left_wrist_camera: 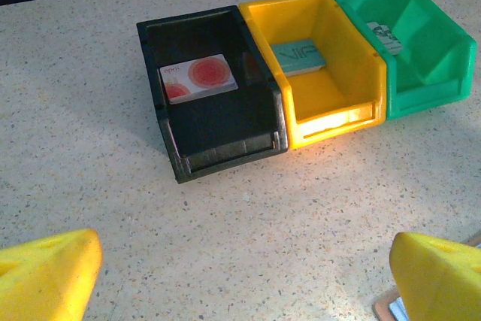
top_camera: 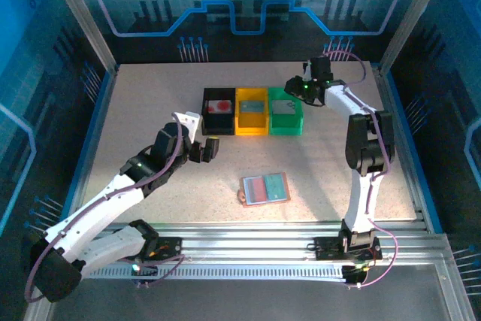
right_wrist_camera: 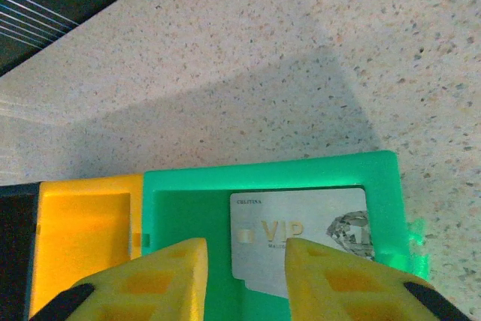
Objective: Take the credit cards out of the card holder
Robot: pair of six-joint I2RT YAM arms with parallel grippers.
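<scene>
Two credit cards (top_camera: 256, 188) sit in the card holder (top_camera: 246, 199), open flat on desk (top_camera: 150, 110), long axis L-R, near, front-right of left tool (top_camera: 204, 148) – nearer arm, jaws wide, empty. Right tool (top_camera: 294, 88) half-apart, empty, over green bin (top_camera: 286, 128).

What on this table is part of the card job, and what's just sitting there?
Job: card holder; red-and-white card; teal card; silver VIP card.
Just standing by: black bin, yellow bin, green bin, each holding one card.
</scene>
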